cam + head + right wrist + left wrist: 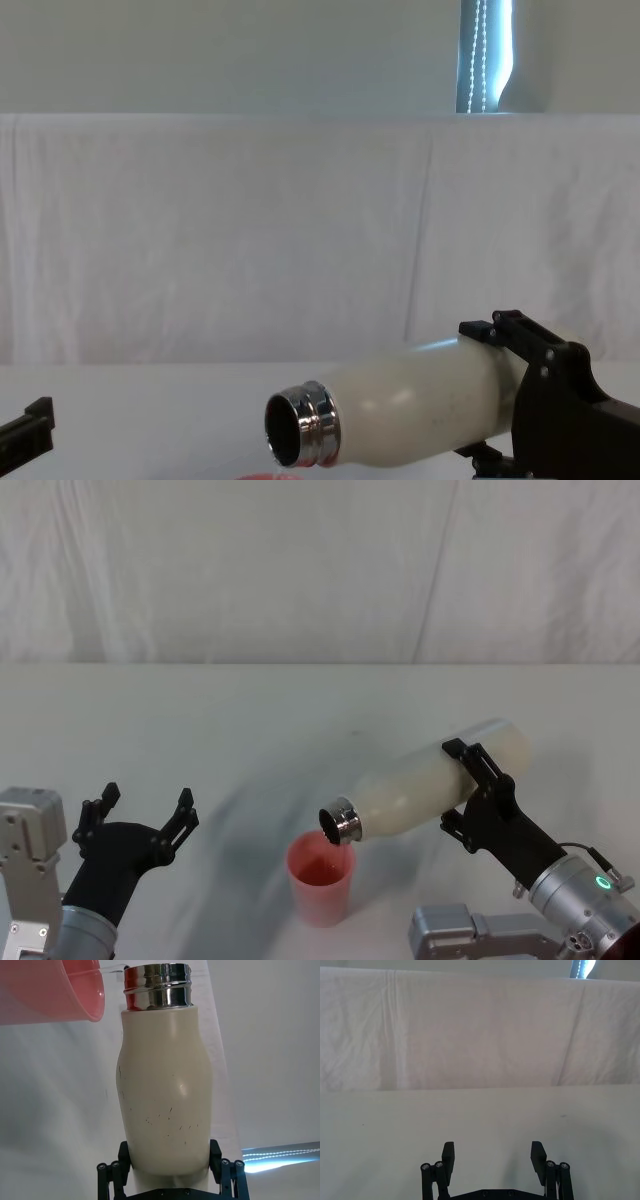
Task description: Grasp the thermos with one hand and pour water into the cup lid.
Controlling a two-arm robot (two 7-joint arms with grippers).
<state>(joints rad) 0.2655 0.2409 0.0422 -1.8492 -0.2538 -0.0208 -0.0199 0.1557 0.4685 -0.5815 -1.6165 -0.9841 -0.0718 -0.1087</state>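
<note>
Clamping the thermos (pixel 440 780) around its lower body with the right gripper (pixel 478 792), fingers (pixel 215 1152) pressing both sides of the cream shell. Tilting that bottle nearly level, steel neck pointing toward 8 o'clock in the head view and hanging just above the rim of the cup lid (pixel 322 878). Standing upright on the white table (pixel 200 720), the pink cup sitting at about 6 o'clock of the head view, slightly left of the right arm, some liquid showing inside. Resting low at 8 o'clock, well apart from the cup, the left gripper (pixel 142 811) spreading its fingers (pixel 448 1157) wide with nothing between them.
</note>
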